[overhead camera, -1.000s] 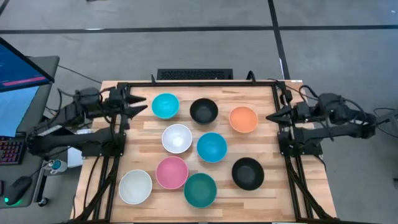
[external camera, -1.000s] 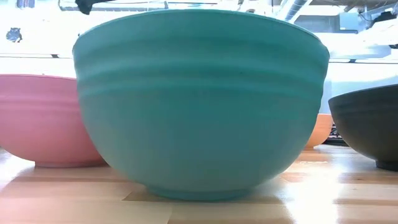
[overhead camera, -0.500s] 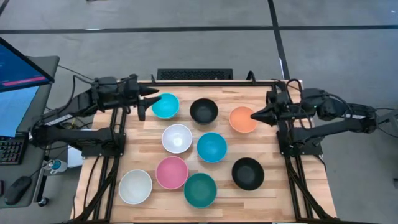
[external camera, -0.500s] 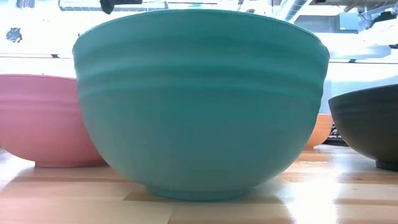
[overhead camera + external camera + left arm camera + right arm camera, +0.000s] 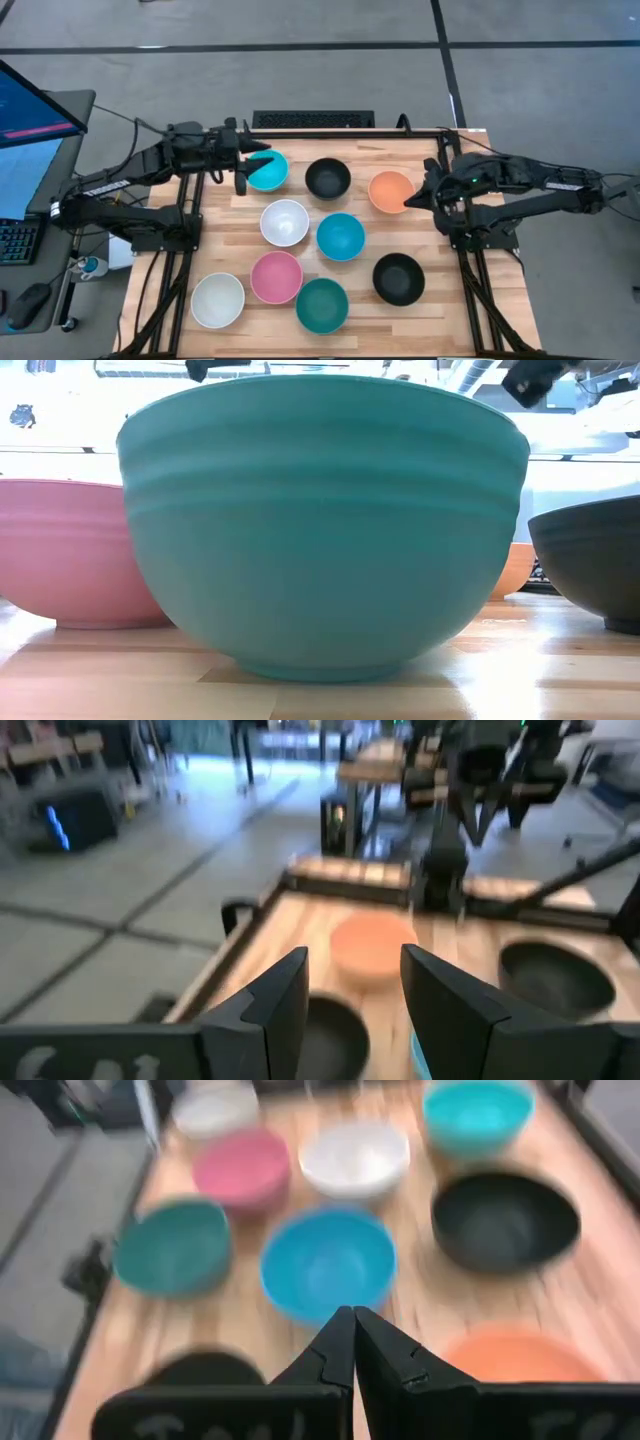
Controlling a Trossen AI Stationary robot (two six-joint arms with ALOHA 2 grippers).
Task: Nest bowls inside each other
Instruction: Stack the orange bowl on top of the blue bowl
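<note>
Nine bowls stand upright and apart on the wooden table. In the far row are a cyan bowl (image 5: 270, 172), a black bowl (image 5: 328, 178) and an orange bowl (image 5: 389, 191). A white bowl (image 5: 284, 222) and a cyan-blue bowl (image 5: 341, 236) sit mid-table. Nearer are a white bowl (image 5: 218, 300), a pink bowl (image 5: 276, 277), a dark teal bowl (image 5: 322, 305) and a second black bowl (image 5: 399, 278). My left gripper (image 5: 250, 170) is open above the cyan bowl's left rim. My right gripper (image 5: 409, 202) is shut, tipped down above the orange bowl's right rim.
Dark metal rails (image 5: 187, 240) run along the table's left and right sides, with the arm bases on them. A keyboard (image 5: 312, 119) lies beyond the far edge. Bare wood (image 5: 470, 320) shows at the near right corner. In the low view the teal bowl (image 5: 320, 520) fills the foreground.
My left gripper has moved toward the table's right, from the left rail to over the cyan bowl, staying open. My right gripper has moved toward the table's left to the orange bowl's right rim and tipped downward, staying shut. No bowl has moved.
</note>
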